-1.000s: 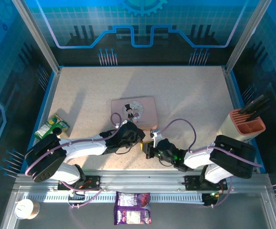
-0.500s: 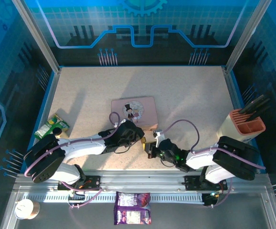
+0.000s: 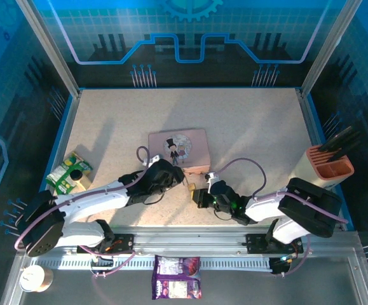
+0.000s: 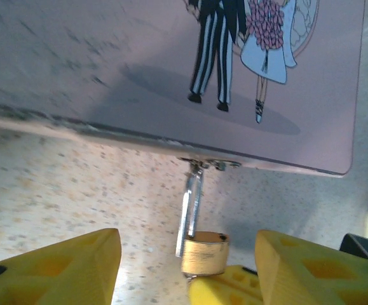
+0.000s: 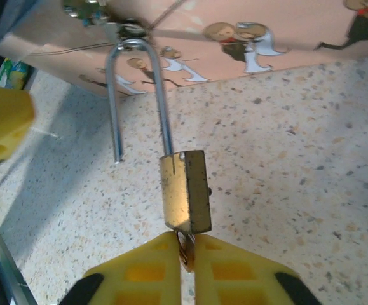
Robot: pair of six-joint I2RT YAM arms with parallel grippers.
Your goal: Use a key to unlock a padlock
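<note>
Speckled beige table (image 3: pixel 247 127) inside blue walls (image 3: pixel 18 95). The right fingers (image 5: pixel 145 267) pinch the key (image 5: pixel 185 251), padlock (image 5: pixel 184 189) at their tips; the left fingers (image 4: pixel 63 267) stand apart.

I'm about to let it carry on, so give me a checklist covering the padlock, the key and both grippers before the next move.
1. Padlock unlocked: ok, one leg of the shackle is out of the body.
2. Shackle off the hasp of the tin: not ok, hooked through it.
3. Key held: ok, right gripper shut on it under the padlock.
4. Left gripper clear: ok, open, fingers either side of the padlock, not touching.
</note>
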